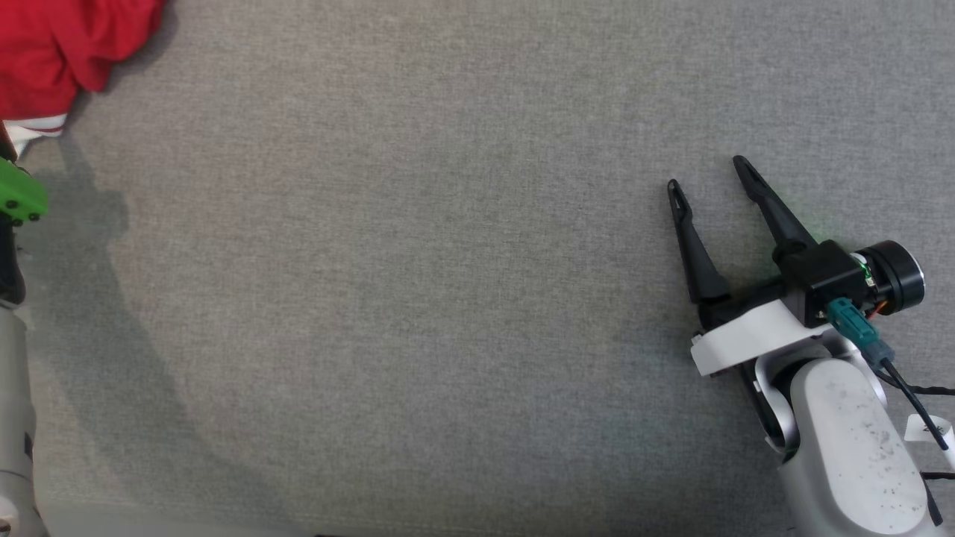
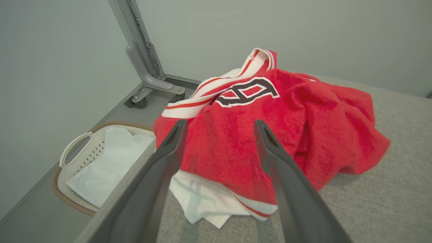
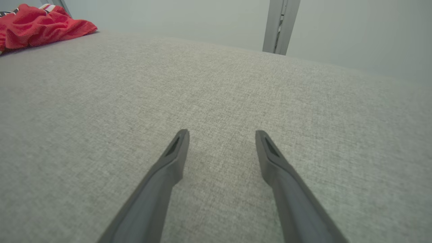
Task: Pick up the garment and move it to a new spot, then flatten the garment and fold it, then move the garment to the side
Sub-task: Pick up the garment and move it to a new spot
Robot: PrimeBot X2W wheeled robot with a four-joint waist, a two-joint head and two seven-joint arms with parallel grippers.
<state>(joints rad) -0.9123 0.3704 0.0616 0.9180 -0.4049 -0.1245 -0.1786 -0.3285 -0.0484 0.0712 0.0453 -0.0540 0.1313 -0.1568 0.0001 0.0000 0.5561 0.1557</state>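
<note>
Red garment (image 2: pixel 320 111) bunched on grey fabric surface (image 1: pixel 448 298) — left gripper (image 2: pixel 220 124) splayed, empty, near it; right gripper (image 1: pixel 706 173) splayed, empty, well apart.

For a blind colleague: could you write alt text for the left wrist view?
A crumpled red garment with white striped trim and a dark letter lies at the edge of a grey table, just beyond the open left end effector. On the floor beside it stands a pale basket holding white cloth.
</note>
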